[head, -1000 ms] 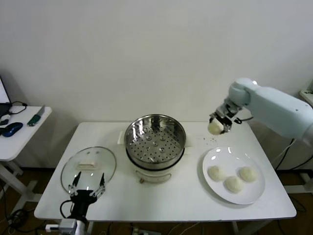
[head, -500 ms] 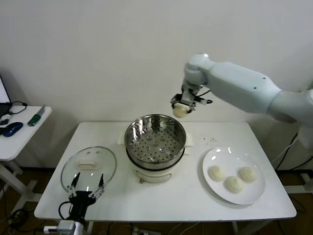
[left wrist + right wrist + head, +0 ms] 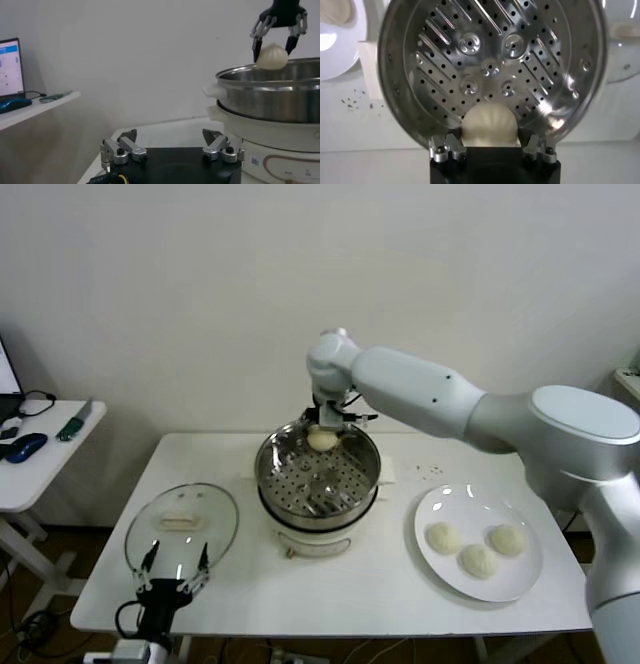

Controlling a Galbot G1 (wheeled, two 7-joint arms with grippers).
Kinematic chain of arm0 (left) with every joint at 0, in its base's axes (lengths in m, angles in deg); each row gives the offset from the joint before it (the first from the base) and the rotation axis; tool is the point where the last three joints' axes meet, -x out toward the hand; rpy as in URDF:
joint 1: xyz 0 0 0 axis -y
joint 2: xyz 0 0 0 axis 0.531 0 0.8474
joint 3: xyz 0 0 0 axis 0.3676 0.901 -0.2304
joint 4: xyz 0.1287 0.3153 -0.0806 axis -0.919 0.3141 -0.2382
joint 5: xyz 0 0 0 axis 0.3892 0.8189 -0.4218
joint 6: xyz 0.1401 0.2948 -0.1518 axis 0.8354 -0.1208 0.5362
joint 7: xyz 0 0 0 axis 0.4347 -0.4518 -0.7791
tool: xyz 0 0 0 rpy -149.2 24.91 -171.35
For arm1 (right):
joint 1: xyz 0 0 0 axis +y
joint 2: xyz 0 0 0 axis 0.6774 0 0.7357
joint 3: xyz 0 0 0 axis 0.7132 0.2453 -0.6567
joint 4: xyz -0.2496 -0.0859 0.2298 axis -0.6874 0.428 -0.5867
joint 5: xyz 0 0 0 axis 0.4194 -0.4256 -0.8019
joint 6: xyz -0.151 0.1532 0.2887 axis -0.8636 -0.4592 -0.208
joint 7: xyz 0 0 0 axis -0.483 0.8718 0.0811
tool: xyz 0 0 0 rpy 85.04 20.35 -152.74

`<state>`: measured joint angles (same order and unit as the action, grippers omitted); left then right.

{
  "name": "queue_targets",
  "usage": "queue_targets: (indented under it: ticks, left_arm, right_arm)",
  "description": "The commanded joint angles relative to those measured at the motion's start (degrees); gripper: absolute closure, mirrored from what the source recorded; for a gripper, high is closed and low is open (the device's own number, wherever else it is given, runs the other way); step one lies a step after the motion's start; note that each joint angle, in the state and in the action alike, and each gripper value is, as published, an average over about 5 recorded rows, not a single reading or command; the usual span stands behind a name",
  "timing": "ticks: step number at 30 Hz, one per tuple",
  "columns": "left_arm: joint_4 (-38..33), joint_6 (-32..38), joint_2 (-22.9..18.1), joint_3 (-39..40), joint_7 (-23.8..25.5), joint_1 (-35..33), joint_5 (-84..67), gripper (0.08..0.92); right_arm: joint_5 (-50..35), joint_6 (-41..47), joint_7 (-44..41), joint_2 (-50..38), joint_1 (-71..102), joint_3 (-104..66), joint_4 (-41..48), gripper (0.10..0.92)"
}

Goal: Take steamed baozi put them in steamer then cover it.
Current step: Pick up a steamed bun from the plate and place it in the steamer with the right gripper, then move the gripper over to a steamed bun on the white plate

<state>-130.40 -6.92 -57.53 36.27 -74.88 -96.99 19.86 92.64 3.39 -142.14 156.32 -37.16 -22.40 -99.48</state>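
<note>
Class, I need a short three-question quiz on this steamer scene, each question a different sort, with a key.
1. True or false: the steamer already holds two buns on its perforated floor.
2. How many baozi lie on the white plate?
3. Multiple choice: the glass lid is A) on the steamer, B) flat on the table near the left tool, C) on the plate.

Key:
1. False. Its floor is bare; the only bun there is in the right tool, above the steamer's far rim.
2. Three.
3. B.
</note>
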Motion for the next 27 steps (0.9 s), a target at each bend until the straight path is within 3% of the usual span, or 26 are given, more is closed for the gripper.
queue_targets:
  ticks: [1,10,20,27]
  left_arm:
    - [-0.63,0.05,-0.07,0.04,-0.22,-0.50,-0.23,0.177]
    - [-0.59,0.25,-0.06,0.13,-0.25,-1.09,-0.26,0.177]
    - [-0.90,0.42,-0.02,-0.12,-0.29,-1.67,-0.55,0.177]
    - [-0.96,0.56,-0.11,-0.16,-0.28,-2.05,-0.52,0.177]
  right_arm:
    - [7.15,-1.56,0.72,2.45,4.13,-1.49,1.45,0.288]
    - [9.13,-1.40,1.19,2.79,6.03,-2.82,2.92,0.276]
    - [9.46,-1.28,1.22,2.60,6.51,-3.90,3.25,0.203]
    - [4.90,-1.77,0.59,0.23,2.90,-4.76,0.05,0.202]
